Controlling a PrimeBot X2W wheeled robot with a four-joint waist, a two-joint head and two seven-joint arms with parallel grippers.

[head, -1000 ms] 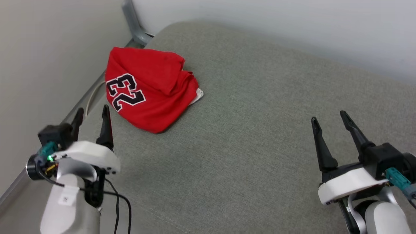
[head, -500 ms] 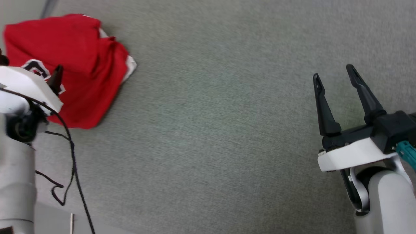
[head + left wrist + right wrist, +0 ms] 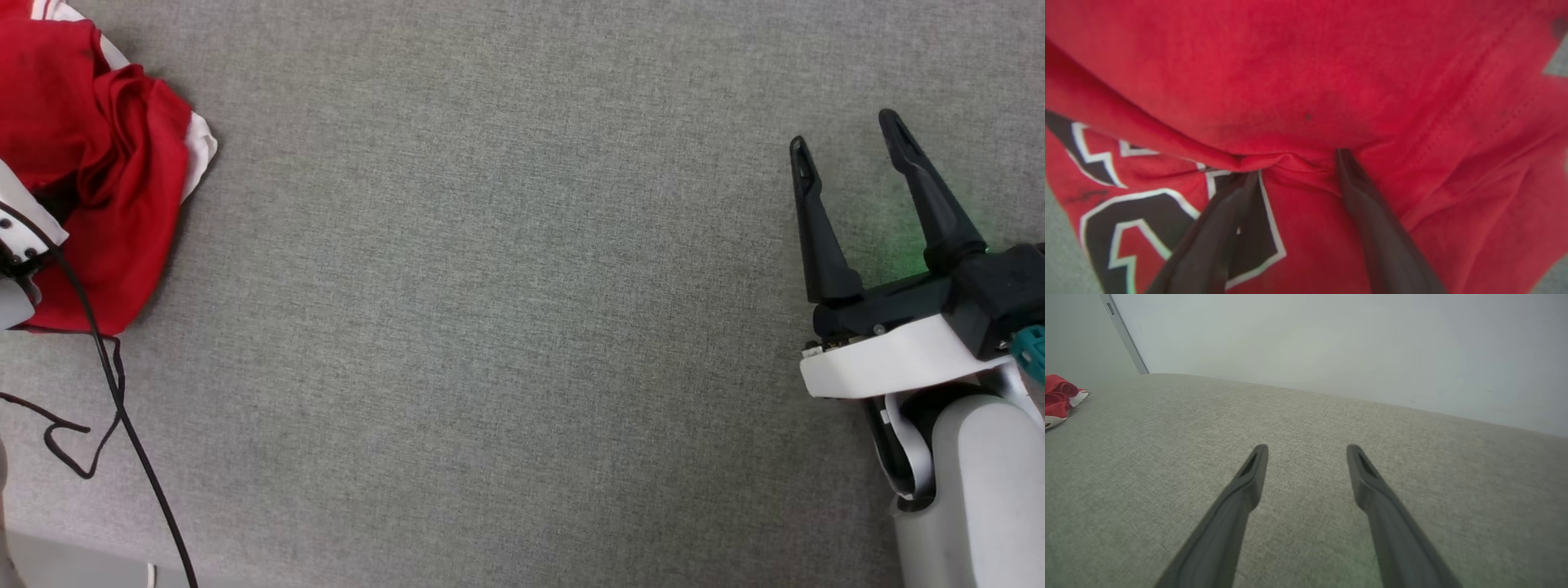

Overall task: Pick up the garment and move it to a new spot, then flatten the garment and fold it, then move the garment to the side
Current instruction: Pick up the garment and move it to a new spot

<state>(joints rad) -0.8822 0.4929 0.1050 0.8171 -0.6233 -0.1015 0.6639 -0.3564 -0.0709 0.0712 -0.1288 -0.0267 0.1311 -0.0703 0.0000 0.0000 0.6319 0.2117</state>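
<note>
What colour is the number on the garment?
Black, white-outlined, on the red jersey; left wrist view.

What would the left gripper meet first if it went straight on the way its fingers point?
The garment: the left gripper sits with its tips at a raised red fold, seemingly touching it.

Red basketball jersey with black, white-outlined numerals (image 3: 106, 204): cut off by the head view's left and top edges, full extent not visible. Left claw (image 3: 1295, 163): both dark tips disappear under a red fold, and contact beneath cannot be seen; the close picture is soft. Numerals there run off the edges and are partly covered. Thin black cable (image 3: 143, 461) leaves by the bottom edge.
</note>
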